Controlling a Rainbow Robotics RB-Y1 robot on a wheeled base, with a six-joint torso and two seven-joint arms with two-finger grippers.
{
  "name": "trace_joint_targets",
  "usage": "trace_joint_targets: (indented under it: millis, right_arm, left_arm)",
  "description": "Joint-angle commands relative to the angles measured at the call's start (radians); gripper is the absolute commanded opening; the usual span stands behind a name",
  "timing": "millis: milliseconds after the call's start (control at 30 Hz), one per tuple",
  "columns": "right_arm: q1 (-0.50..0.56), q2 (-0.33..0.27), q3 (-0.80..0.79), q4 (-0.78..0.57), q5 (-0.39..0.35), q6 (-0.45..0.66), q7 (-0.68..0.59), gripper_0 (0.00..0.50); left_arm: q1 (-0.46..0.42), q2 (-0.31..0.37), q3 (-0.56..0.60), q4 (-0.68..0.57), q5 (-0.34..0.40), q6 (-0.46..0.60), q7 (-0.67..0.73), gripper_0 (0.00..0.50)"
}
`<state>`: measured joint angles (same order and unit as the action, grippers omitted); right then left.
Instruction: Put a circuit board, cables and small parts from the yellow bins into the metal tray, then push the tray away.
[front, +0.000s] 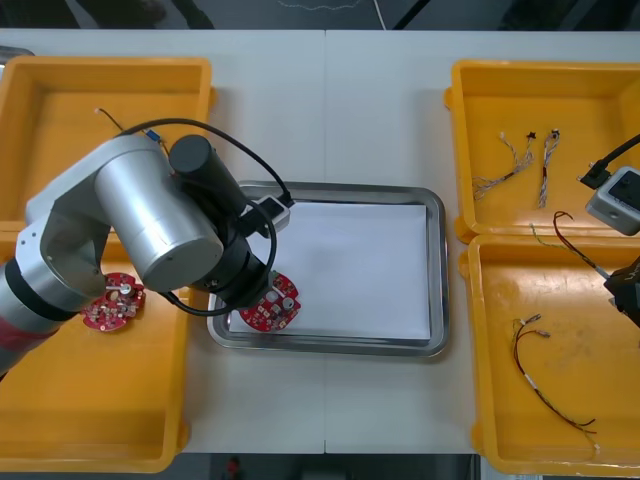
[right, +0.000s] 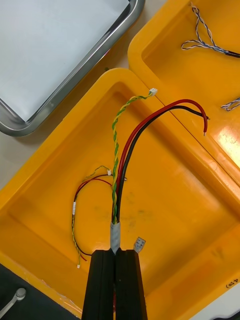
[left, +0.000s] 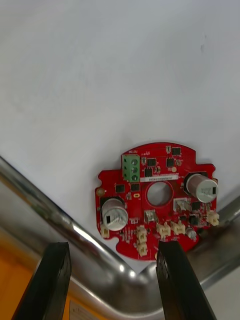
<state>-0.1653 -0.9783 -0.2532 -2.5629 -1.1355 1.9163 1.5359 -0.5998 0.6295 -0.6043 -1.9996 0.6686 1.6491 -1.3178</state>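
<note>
White-lined metal tray (front: 437, 270) on light table (front: 325, 110), circuit board (left: 157, 200) in its near-left corner under my spread left gripper (left: 112, 245); right gripper (right: 117, 252) pinches cables (right: 117, 150).

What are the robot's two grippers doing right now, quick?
Left gripper: open, over the circuit board lying in the metal tray.
Right gripper: shut on a cable bundle above a yellow bin.
</note>
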Motion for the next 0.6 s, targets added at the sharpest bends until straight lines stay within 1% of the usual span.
trace_joint_targets:
  millis: [33,167,267,300,400,467,533,600]
  right_arm:
    - [-0.022,-0.039,0.020,-0.026,0.008,0.004,0.036,0.000]
    - [-0.056,-0.039,0.055,-0.026,0.003,0.004,0.036,0.000]
    - [-0.103,-0.039,0.107,-0.026,0.010,0.004,0.030,0.000]
    - [-0.141,-0.039,0.152,-0.026,0.023,0.004,0.030,0.000]
    - [-0.204,-0.037,0.229,-0.026,0.048,0.004,0.029,0.000]
    - [-0.260,-0.036,0.299,-0.023,0.065,0.004,0.027,0.000]
    - [-0.301,-0.028,0.348,-0.019,0.077,0.004,0.024,0.000]
    - [-0.361,0.000,0.423,-0.006,0.100,0.004,0.024,0.000]
  left_arm:
    - [-0.041,-0.010,0.112,-0.110,0.037,0.110,0.126,0.500]
    - [-0.044,0.006,0.209,-0.148,0.094,0.195,0.124,0.500]
    - [-0.048,0.018,0.274,-0.166,0.128,0.253,0.121,0.500]
    - [-0.046,0.027,0.322,-0.172,0.149,0.271,0.121,0.500]
    - [-0.046,0.042,0.393,-0.171,0.174,0.271,0.123,0.500]
    - [-0.048,0.056,0.446,-0.172,0.183,0.271,0.124,0.500]
    - [-0.048,0.065,0.475,-0.171,0.183,0.271,0.127,0.500]
    - [-0.048,0.084,0.518,-0.160,0.183,0.271,0.132,0.500]
